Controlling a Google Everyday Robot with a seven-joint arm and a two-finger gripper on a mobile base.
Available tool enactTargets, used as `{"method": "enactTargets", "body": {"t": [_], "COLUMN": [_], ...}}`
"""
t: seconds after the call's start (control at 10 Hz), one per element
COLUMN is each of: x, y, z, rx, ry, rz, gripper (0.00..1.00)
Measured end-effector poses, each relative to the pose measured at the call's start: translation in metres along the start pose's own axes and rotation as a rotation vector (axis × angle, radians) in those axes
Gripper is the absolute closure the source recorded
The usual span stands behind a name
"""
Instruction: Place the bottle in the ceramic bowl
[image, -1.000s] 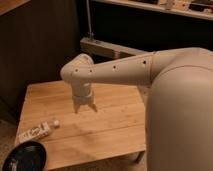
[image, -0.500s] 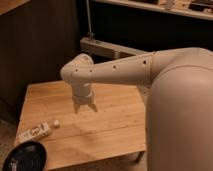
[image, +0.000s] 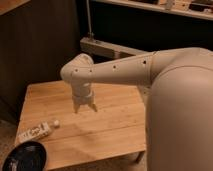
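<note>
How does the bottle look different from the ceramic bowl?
The bottle is white and slim; the ceramic bowl is dark and round. The bottle lies on its side; the bowl sits upright. The bowl looks wider than the bottle is long. Both lie near one corner of the table, apart from the gripper, which hangs above the table's middle.

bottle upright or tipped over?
Tipped: the bottle lies on its side on the table, near the ceramic bowl. The gripper hovers apart, over the table's middle.
</note>
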Motion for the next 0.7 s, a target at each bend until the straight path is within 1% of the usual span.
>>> {"method": "enactTargets", "body": {"t": [0.4,0.5,0.6,0.7], "x": [-0.0002,0.0009,0.0055,0.0075], "y": [0.0004,0.0020,0.0068,0.0073], "z": [-0.0001,0.0006,-0.0027,-0.0048], "rx": [0.000,0.001,-0.009,-0.018], "ry": [0.000,0.003,-0.005,-0.017], "rz": [-0.006,-0.053,-0.138,-0.247], "gripper": [0.35,0.35,0.35,0.35]}}
